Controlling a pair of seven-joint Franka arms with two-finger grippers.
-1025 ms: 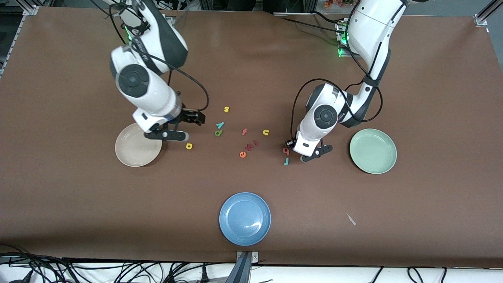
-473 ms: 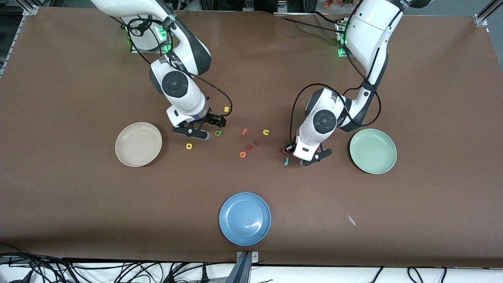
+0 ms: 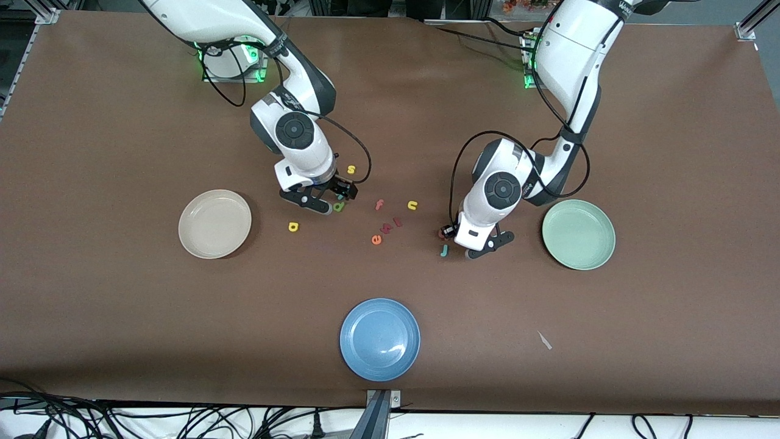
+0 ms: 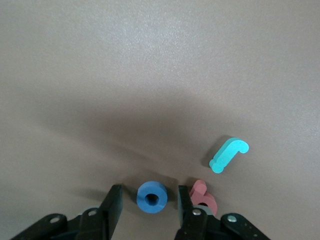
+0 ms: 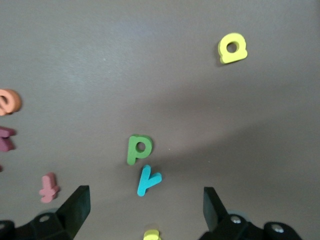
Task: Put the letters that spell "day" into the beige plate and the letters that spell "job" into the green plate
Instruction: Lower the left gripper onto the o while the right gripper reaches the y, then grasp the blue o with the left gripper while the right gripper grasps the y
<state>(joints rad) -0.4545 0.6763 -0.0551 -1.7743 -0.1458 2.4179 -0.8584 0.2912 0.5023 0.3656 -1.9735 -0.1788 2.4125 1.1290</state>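
Note:
My left gripper [image 4: 149, 204] is down at the table, open, one finger [image 4: 112, 205] on each side of the blue "o" [image 4: 152, 196] with a gap on both sides. The pinkish-red "b" [image 4: 204, 197] lies just outside one finger and the teal "j" [image 4: 229, 154] a little past it. My right gripper [image 5: 145, 210] hangs wide open over the teal "y" [image 5: 148, 180], with the green "d" [image 5: 138, 149] beside it and the yellow "a" [image 5: 232, 48] farther off. Neither the beige plate [image 3: 186, 225] nor the green plate [image 3: 551, 235] holds any letter.
A yellow "s" [image 3: 351, 169], pink "f" [image 3: 379, 205], yellow "u" [image 3: 412, 205], orange "e" [image 3: 376, 239] and a dark pink letter [image 3: 397, 222] lie between the two grippers. A blue plate [image 3: 350, 339] sits near the table's front edge.
My right arm has swung from the beige plate's edge toward the middle and now hangs over the "y" and "d". My left gripper has shifted slightly at the "o".

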